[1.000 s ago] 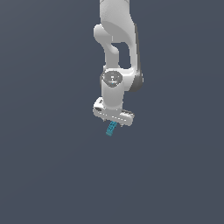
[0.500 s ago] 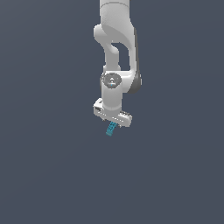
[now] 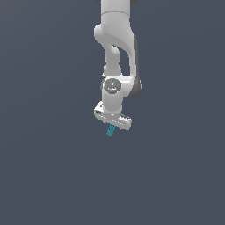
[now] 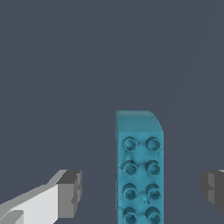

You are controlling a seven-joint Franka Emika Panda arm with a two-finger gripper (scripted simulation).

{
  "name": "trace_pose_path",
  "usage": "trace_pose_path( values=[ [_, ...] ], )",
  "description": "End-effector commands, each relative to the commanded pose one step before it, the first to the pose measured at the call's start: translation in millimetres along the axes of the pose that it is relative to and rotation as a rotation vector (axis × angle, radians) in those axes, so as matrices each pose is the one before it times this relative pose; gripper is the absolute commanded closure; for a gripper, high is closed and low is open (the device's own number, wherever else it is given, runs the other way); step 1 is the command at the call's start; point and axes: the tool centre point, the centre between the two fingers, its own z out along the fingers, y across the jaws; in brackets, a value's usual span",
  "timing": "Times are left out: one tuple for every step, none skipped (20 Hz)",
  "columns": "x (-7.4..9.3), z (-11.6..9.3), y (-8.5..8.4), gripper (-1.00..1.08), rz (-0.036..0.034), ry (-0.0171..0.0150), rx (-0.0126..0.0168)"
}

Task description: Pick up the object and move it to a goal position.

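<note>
Plain dark slate-grey backdrop everywhere in both views; no edges, seams, walls or horizon, so cannot tell counter from background. No shadow visible under anything.

White arm hanging down from the top of the exterior view, gripper at its lower end, tilted so the palm bar slopes down toward the exterior view's right.

Teal brick poking out just below the palm bar, long axis tilted, surrounded by flat grey.

In wrist view: brick seen studs-on, two columns of studs, standing between the two dark-padded fingers. Fingers spread, visible gap on each side of the brick, no pad contact seen here. Cannot tell from these frames what supports the brick.
</note>
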Motion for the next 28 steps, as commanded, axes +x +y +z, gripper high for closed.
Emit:
trace_pose_path(
  values=[
    [-0.63,12.63,0.45,-0.92,0.00134,-0.00032,-0.00035],
    [0.01,3.94,0.07,-0.92,0.00047,0.00013,0.00001],
    [0.0,3.31,-0.18,-0.92,0.0,0.0,0.0],
    [0.19,2.54,0.06,-0.92,0.00047,0.00014,0.00004],
    [0.15,1.96,-0.17,-0.92,0.0,0.0,0.0],
    [0.17,1.35,-0.15,-0.92,0.0,0.0,0.0],
    [0.13,0.78,-0.1,-0.92,0.0,0.0,0.0],
    [0.05,0.25,-0.04,-0.92,0.0,0.0,0.0],
    [0.0,0.0,0.0,1.08,0.0,0.0,0.0],
    [0.0,0.0,0.0,1.08,0.0,0.0,0.0],
    [0.0,0.0,0.0,1.08,0.0,0.0,0.0],
    [0.0,0.0,0.0,1.08,0.0,0.0,0.0],
    [0.0,0.0,0.0,1.08,0.0,0.0,0.0],
    [0.0,0.0,0.0,1.08,0.0,0.0,0.0],
    [0.0,0.0,0.0,1.08,0.0,0.0,0.0],
    [0.0,0.0,0.0,1.08,0.0,0.0,0.0],
    [0.0,0.0,0.0,1.08,0.0,0.0,0.0],
    [0.0,0.0,0.0,1.08,0.0,0.0,0.0],
    [-0.29,-0.35,-0.22,1.08,-0.00032,-0.00026,0.00027],
    [-0.01,-0.26,0.02,1.08,0.0,0.0,0.0],
    [-0.03,-0.77,0.06,1.08,0.0,0.0,0.0],
    [-0.05,-1.28,0.1,1.08,0.0,0.0,0.0],
    [-0.07,-1.8,0.14,1.08,0.0,0.0,0.0],
    [-0.09,-2.31,0.18,1.08,0.0,0.0,0.0],
    [-0.11,-2.83,0.22,1.08,0.0,0.0,0.0],
    [-0.13,-3.36,0.26,1.08,0.0,0.0,0.0],
    [-0.15,-3.89,0.3,1.08,0.0,0.0,0.0],
    [-0.17,-4.42,0.35,1.08,0.0,0.0,0.0]
  ],
)
